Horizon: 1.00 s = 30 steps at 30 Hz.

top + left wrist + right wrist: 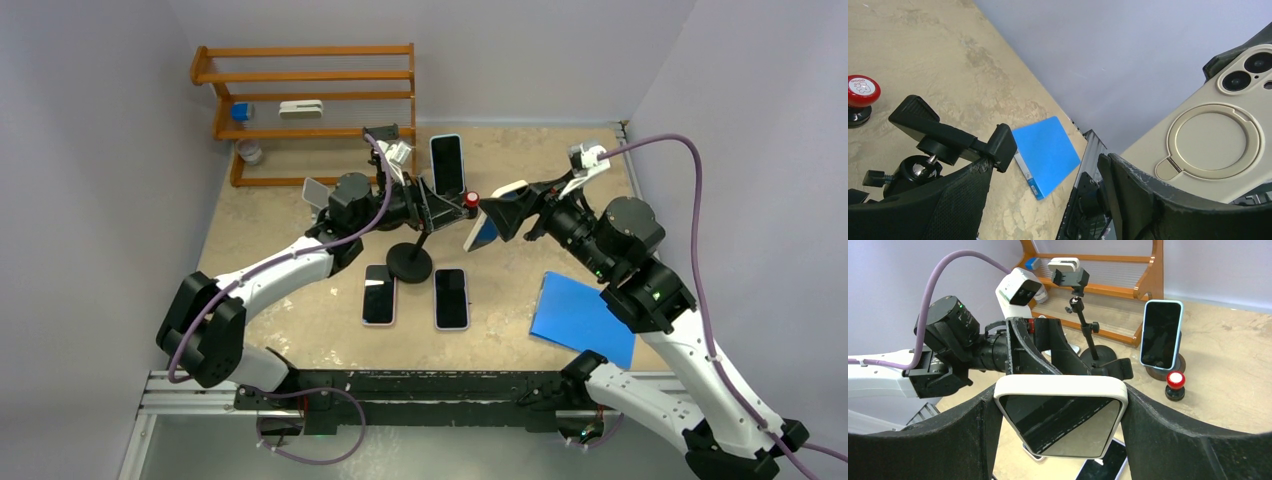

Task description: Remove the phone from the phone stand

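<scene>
Clamping the phone (1060, 422) across its width, the right claw (1060, 396) has one black finger (973, 425) pressed to each long edge of the white case, with the dark screen turned toward its own wrist camera. From above, the phone hangs in the air over the middle of the desk (560, 170), tilted. It sits to the right of the phone stand (410, 262) and apart from it, with the right claw behind it on its right side. The stand's black cradle (948, 137) holds nothing and sits on its ball joint just beside one finger of the left claw (1045, 165). That claw faces the right one with its jaws spread and nothing between them. Through the gap its camera shows the blue folder (1045, 152) lying on the desk. The same camera sees the cream back of the phone, with its ring and two lenses, just beyond its other finger (1148, 200); I cannot tell whether that finger touches the case. A small red-capped knob (862, 90) stands on the desk near the stand. Another phone (1161, 335) stands upright on a round base farther back. Two more phones (379, 295) lie flat, side by side, in front of the stand's foot, and the stand (1080, 310) with its empty clamp rises before the wooden rack (300, 100).
</scene>
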Tool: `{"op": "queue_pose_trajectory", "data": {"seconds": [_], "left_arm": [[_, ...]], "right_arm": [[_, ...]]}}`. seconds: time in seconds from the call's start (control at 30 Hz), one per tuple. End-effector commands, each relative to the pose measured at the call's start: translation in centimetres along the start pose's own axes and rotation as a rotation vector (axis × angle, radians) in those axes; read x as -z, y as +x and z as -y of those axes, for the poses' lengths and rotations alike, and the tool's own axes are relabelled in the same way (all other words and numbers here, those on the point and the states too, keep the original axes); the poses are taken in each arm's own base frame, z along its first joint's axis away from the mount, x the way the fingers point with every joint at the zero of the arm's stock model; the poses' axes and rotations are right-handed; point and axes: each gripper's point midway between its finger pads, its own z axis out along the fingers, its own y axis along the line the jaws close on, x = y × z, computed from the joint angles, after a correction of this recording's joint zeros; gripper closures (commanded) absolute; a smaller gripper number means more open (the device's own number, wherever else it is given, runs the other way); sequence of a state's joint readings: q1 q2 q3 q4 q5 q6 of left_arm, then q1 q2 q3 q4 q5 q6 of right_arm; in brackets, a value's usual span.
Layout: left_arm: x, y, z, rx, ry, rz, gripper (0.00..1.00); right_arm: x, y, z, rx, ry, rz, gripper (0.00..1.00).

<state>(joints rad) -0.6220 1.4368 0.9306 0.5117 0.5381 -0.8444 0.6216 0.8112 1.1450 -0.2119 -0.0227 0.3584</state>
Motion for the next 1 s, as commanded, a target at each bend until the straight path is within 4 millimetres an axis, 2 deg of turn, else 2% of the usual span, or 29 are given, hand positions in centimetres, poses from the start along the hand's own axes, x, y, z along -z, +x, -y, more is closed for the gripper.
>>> {"op": "queue_pose_trajectory", "data": {"seconds": [0.0, 0.47, 0.6, 0.77, 0.97], "left_arm": [[0.1, -1.6, 1.4, -0.086, 0.064, 0.073, 0.24], [-0.5, -5.2, 4.8, -0.197, 0.174, 0.176, 0.31], [-0.7, -5.8, 4.9, -0.234, 0.184, 0.202, 0.31], [-0.3, -5.3, 3.8, -0.288, 0.172, 0.234, 0.31], [0.4, -2.6, -0.3, -0.239, 0.044, 0.185, 0.22]], "right_arm": [[0.7, -2.7, -1.5, 0.013, -0.066, 0.109, 1.0], [0.8, -2.3, -0.8, 0.01, -0.039, 0.11, 1.0], [0.7, -1.8, -0.3, 0.007, -0.02, 0.111, 1.0], [0.5, -1.4, 0.3, 0.004, 0.004, 0.122, 1.0], [-0.1, 0.0, 1.4, -0.01, 0.042, 0.108, 1.0]]}}
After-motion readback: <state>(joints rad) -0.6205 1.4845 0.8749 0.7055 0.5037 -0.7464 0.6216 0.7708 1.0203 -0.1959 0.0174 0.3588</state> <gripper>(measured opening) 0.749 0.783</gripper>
